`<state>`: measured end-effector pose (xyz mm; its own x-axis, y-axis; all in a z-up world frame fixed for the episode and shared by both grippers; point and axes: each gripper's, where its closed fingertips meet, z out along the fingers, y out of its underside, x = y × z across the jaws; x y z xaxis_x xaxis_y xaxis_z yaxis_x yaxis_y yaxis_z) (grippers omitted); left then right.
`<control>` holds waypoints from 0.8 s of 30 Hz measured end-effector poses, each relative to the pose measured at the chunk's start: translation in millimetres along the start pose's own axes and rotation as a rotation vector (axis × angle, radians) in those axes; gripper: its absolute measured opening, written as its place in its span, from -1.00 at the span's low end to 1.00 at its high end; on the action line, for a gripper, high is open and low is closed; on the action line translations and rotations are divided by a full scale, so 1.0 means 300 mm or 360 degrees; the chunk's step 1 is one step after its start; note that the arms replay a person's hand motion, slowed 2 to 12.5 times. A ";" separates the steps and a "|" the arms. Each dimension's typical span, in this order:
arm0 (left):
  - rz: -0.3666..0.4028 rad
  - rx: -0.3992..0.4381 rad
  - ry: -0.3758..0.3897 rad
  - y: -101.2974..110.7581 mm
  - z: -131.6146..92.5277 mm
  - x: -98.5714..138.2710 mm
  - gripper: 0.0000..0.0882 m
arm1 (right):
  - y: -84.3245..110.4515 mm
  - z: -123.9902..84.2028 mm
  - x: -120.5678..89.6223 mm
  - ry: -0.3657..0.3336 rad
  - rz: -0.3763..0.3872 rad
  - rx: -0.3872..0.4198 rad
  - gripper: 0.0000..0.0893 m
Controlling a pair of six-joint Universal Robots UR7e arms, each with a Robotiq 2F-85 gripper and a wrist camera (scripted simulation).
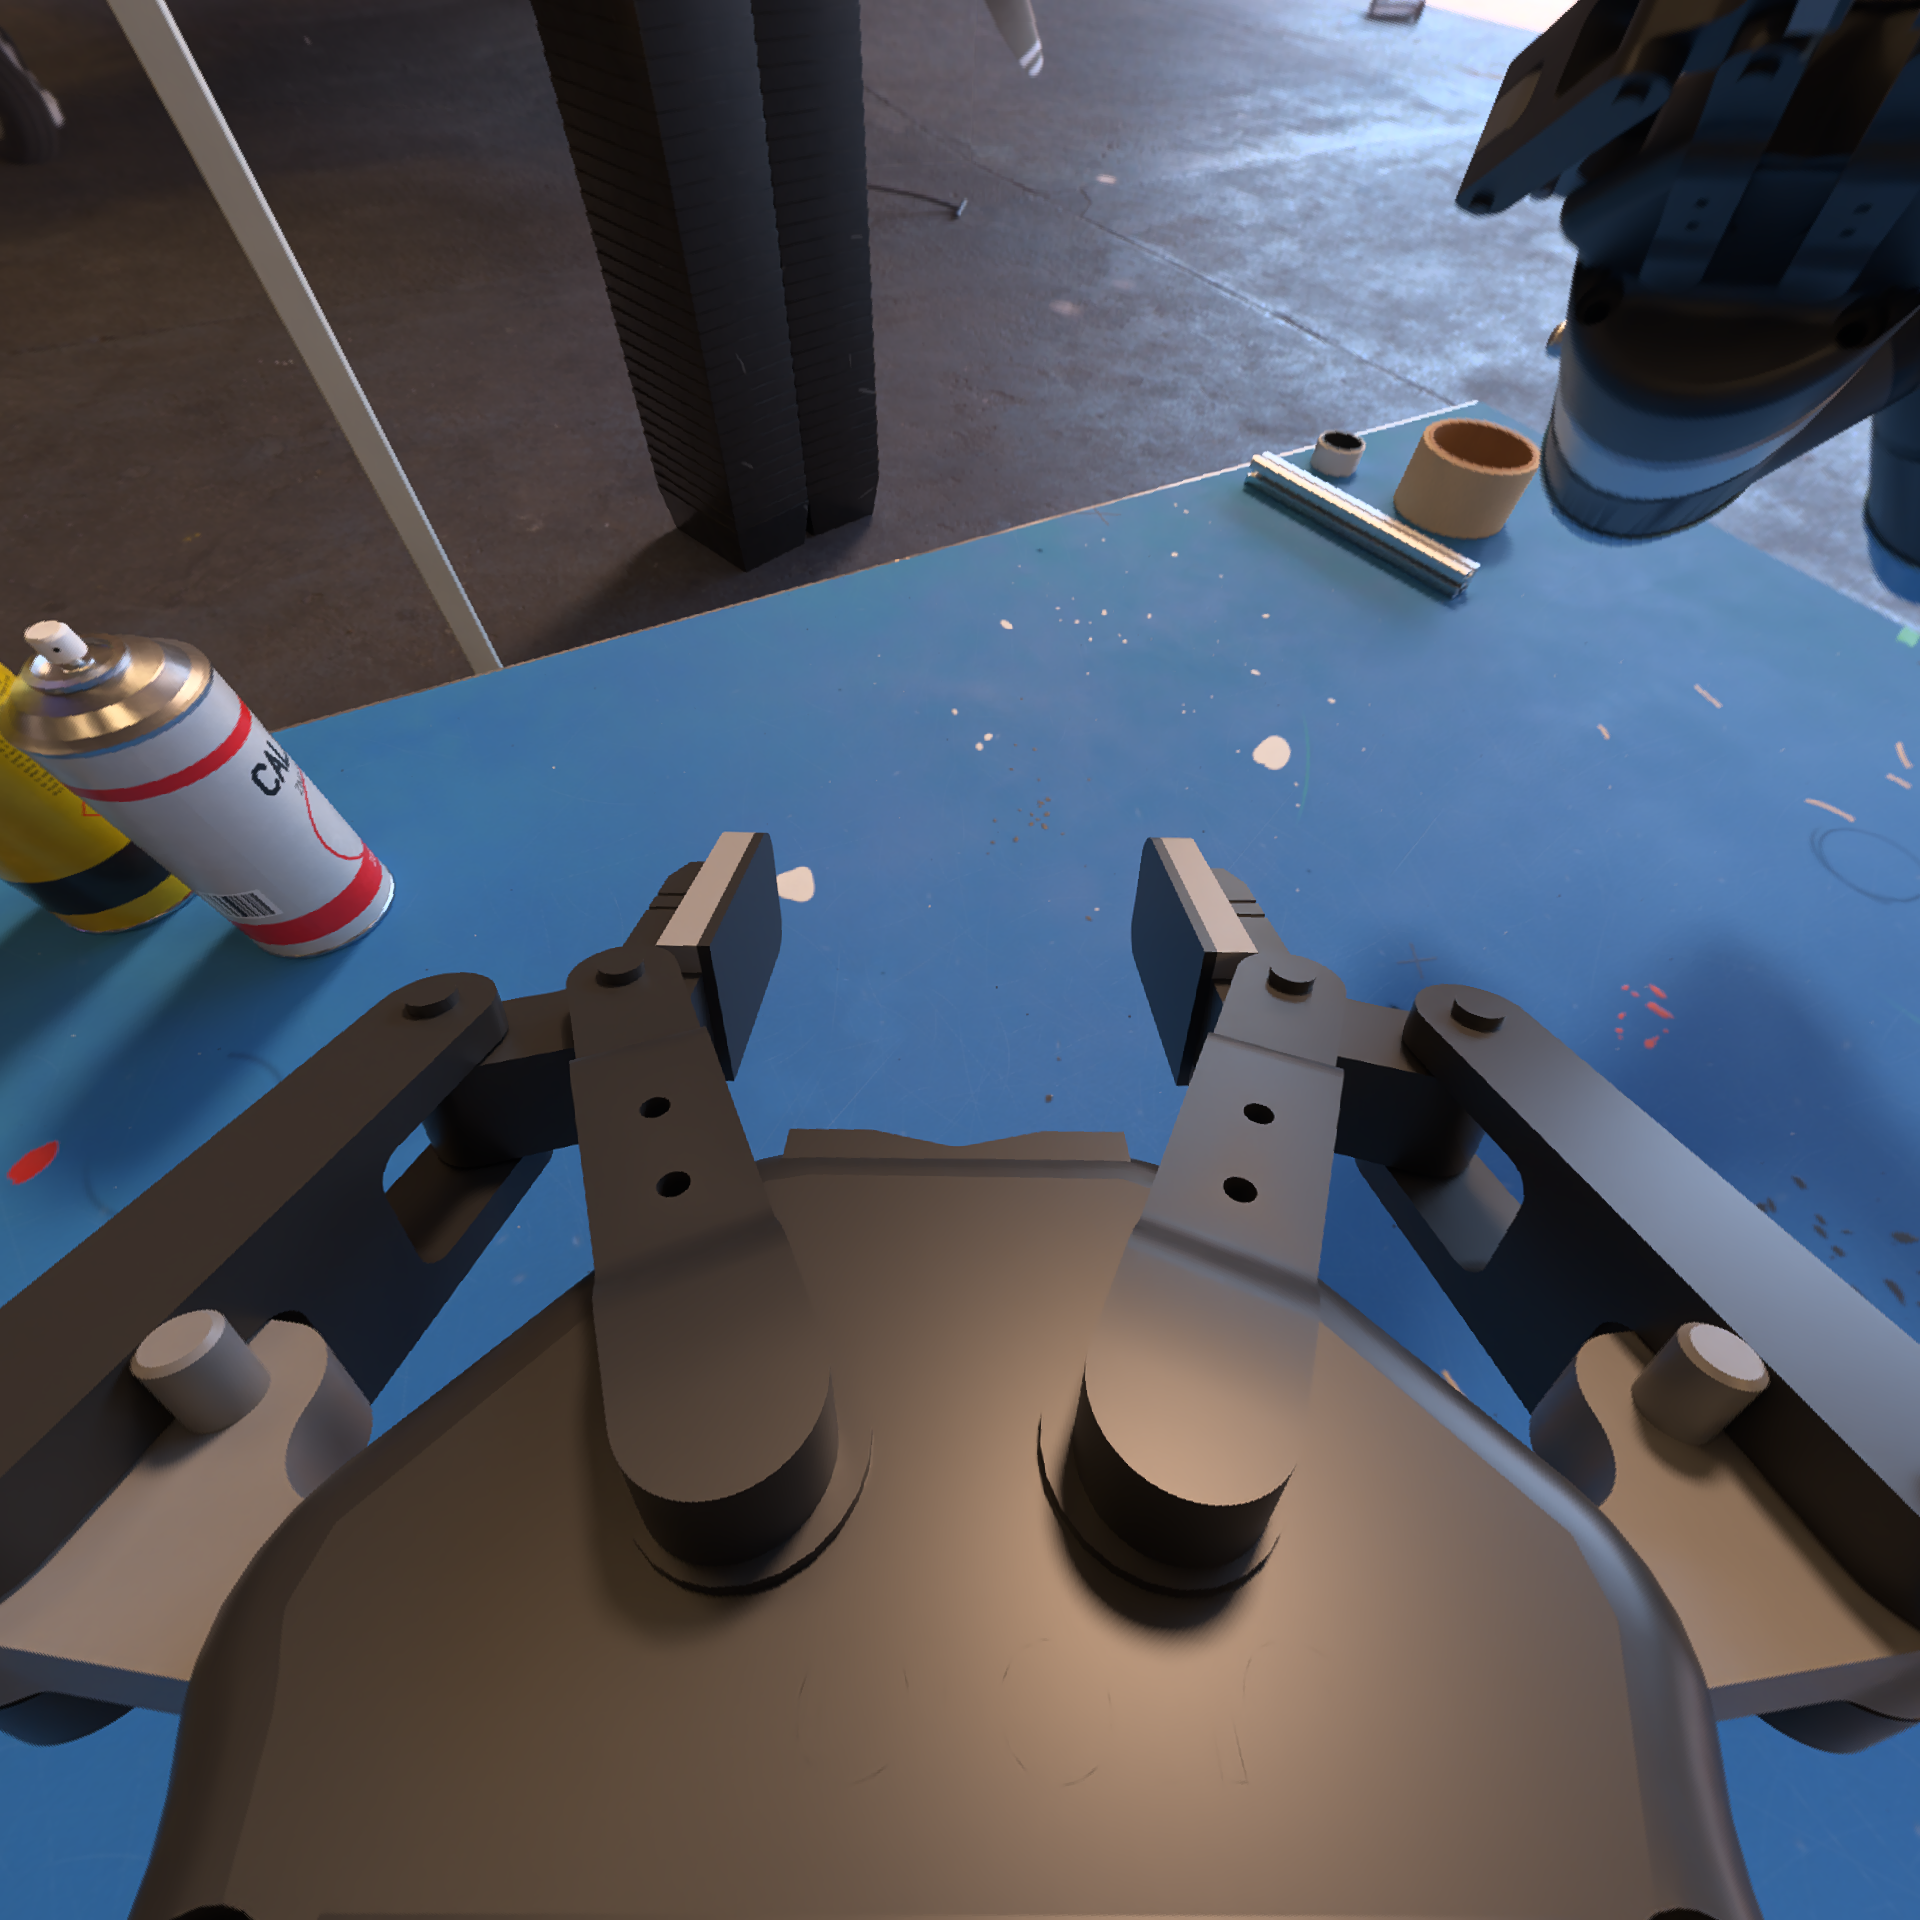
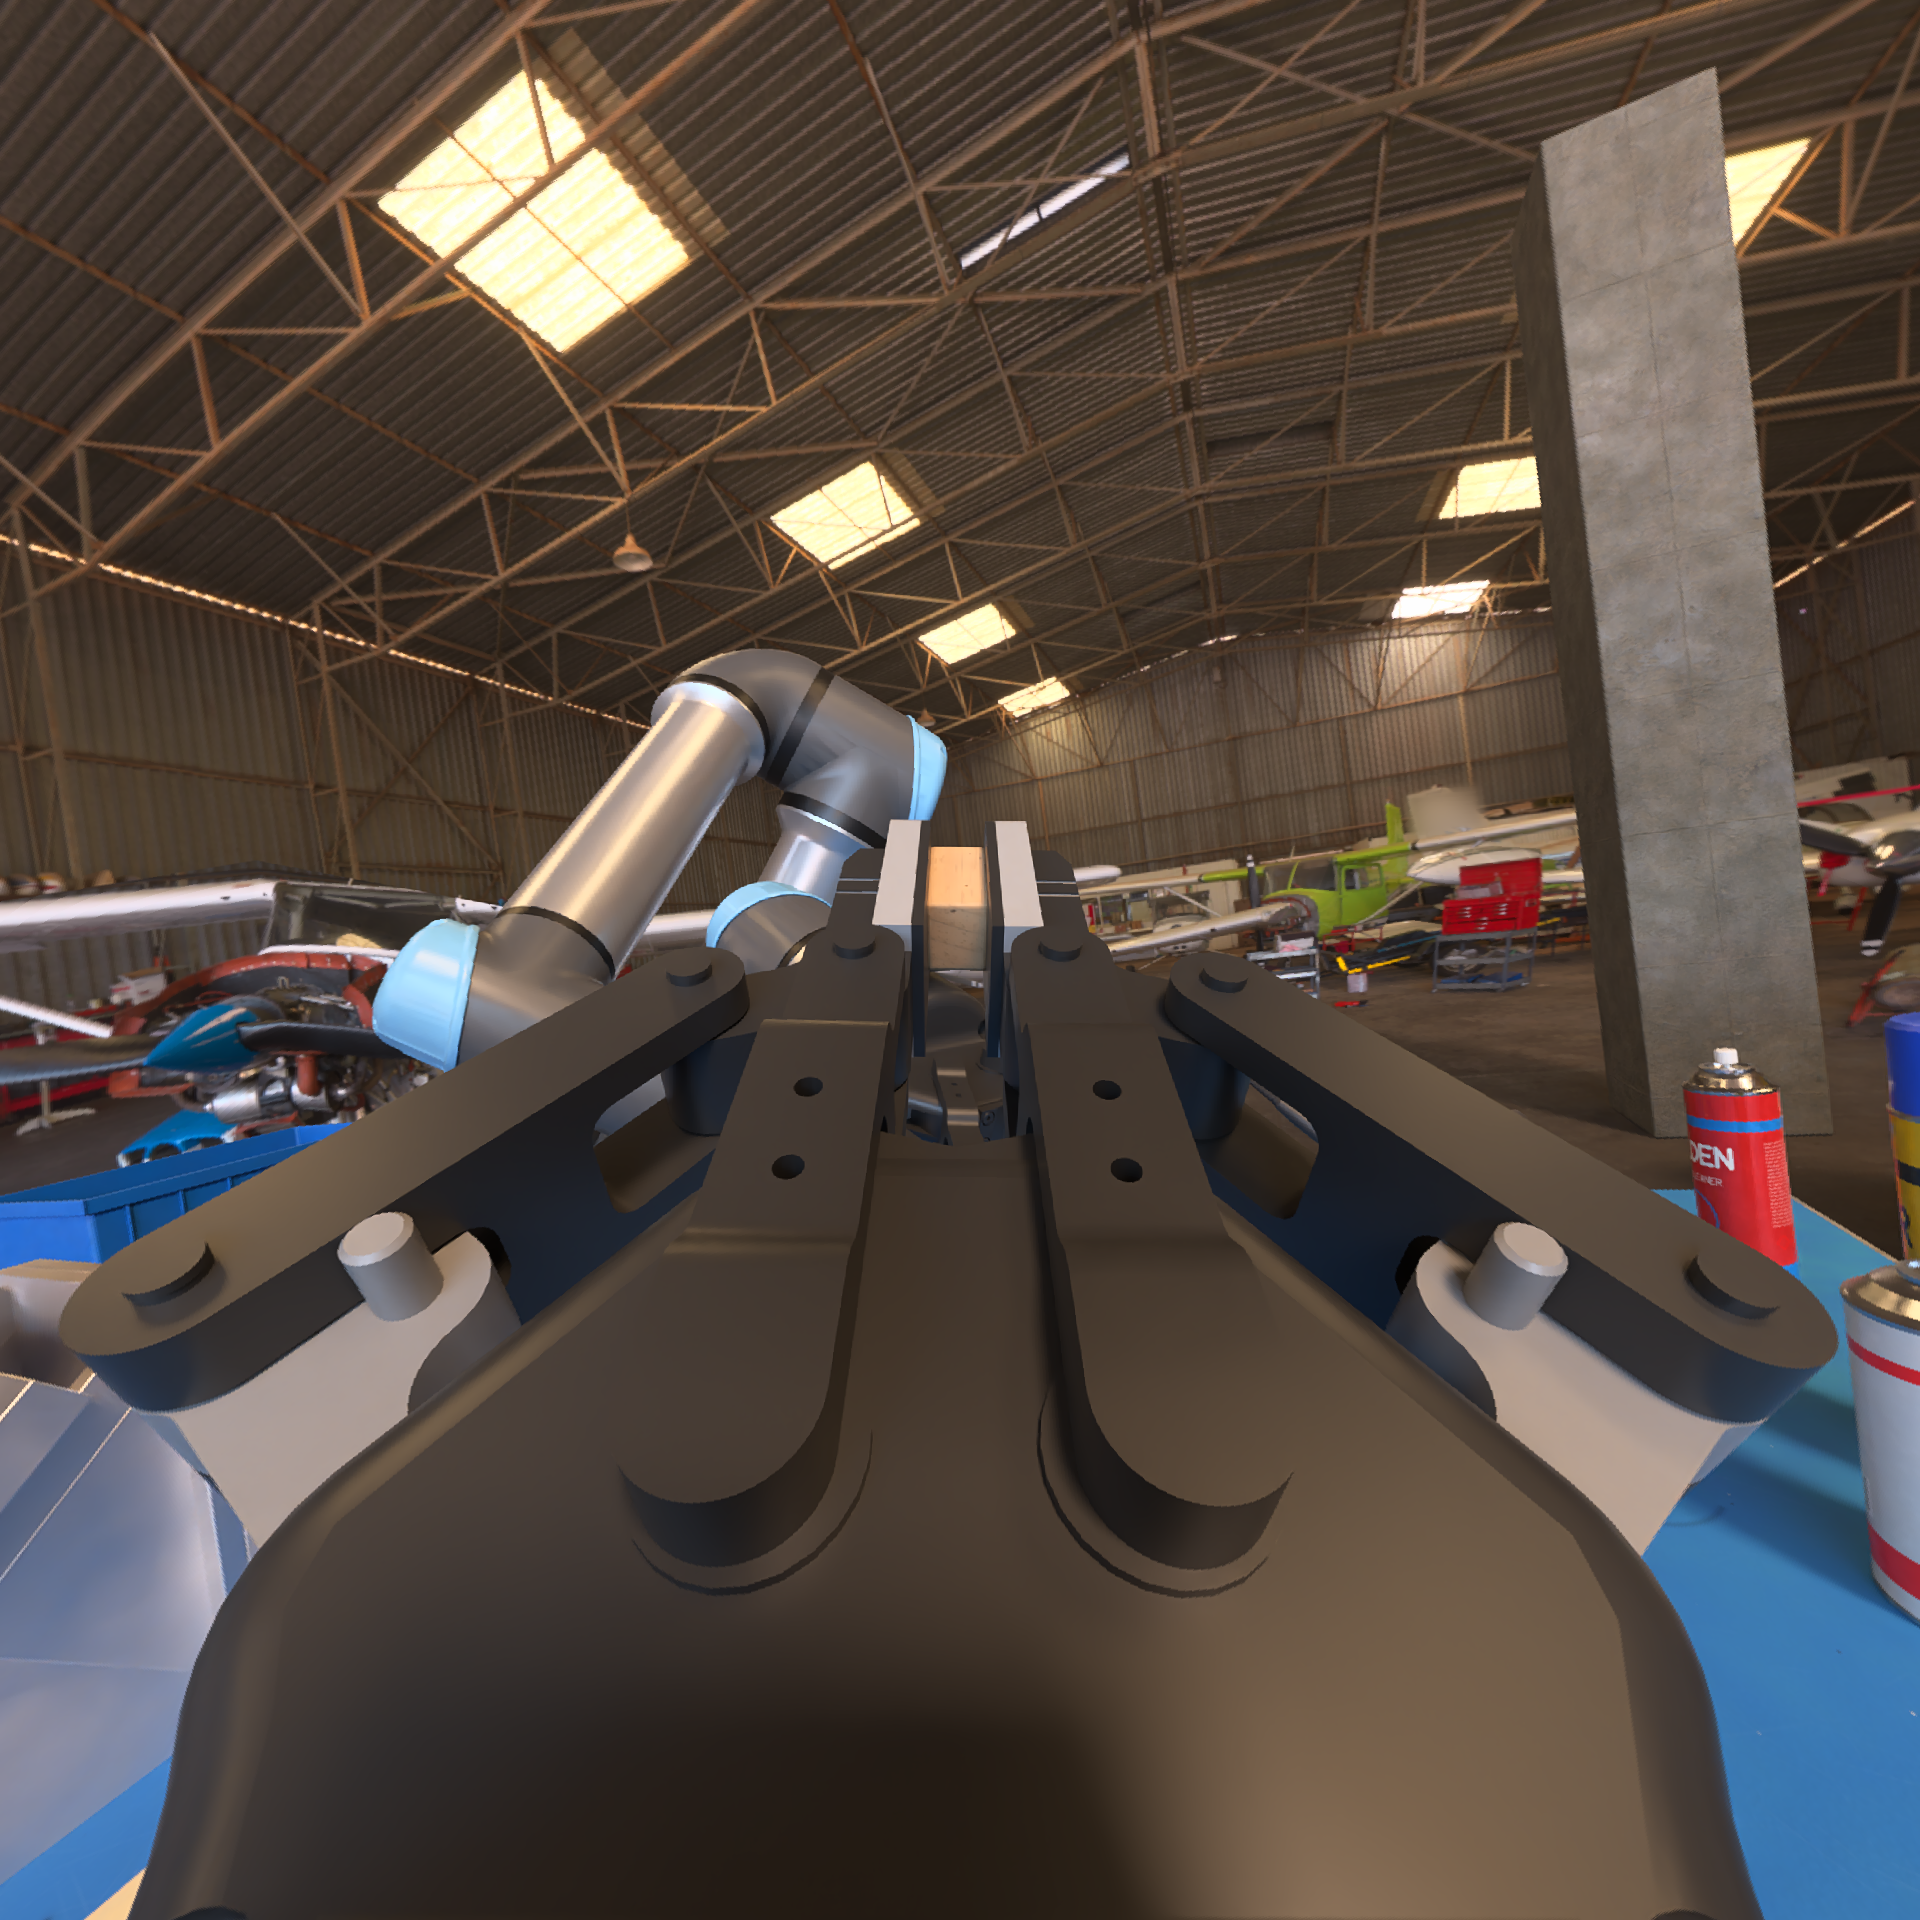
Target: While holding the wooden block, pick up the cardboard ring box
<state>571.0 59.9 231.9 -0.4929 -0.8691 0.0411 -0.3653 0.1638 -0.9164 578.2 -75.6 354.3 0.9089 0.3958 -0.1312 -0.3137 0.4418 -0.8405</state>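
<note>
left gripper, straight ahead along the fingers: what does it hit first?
Most likely the bare blue table. The left gripper is open and empty, tilted down at it; nothing lies between the fingers. The cardboard ring box sits off to the right, outside that line.

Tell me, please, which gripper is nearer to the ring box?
Right, as far as the left wrist view shows. The right gripper hangs above the ring box at the table's far edge, while the open left gripper is well short of it.

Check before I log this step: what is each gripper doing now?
Left gripper: open, empty, above the blue table.
Right gripper: closed on the wooden block.
</note>
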 end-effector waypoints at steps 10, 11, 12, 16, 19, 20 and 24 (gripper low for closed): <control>0.0301 -0.0280 0.0029 0.083 0.137 -0.036 0.38 | -0.063 -0.025 -0.051 -0.0068 -0.0055 0.0026 -0.80; 0.0330 -0.0317 0.0035 0.094 0.151 -0.042 0.39 | -0.069 -0.027 -0.056 -0.0072 -0.0060 0.0030 -0.80; 0.0357 -0.0355 0.0040 0.104 0.163 -0.047 0.39 | -0.074 -0.030 -0.060 -0.0077 -0.0065 0.0035 -0.80; 0.0466 -0.0509 0.0066 0.146 0.209 -0.070 0.42 | -0.095 -0.040 -0.076 -0.0093 -0.0082 0.0055 -0.80; 0.0555 -0.0618 0.0091 0.175 0.238 -0.084 0.45 | -0.109 -0.047 -0.086 -0.0104 -0.0093 0.0068 -0.80; 0.0588 -0.0652 0.0101 0.185 0.248 -0.089 0.46 | -0.113 -0.050 -0.089 -0.0109 -0.0095 0.0071 -0.80; 0.0726 -0.0779 0.0129 0.221 0.278 -0.107 0.47 | -0.126 -0.058 -0.101 -0.0127 -0.0104 0.0079 -0.80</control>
<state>628.5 59.8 136.5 -0.7334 -0.6280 -0.2603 -0.4127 0.7157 -0.5635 567.3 -118.3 381.0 0.9037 0.4270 -0.0327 -0.2693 0.5071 -0.8187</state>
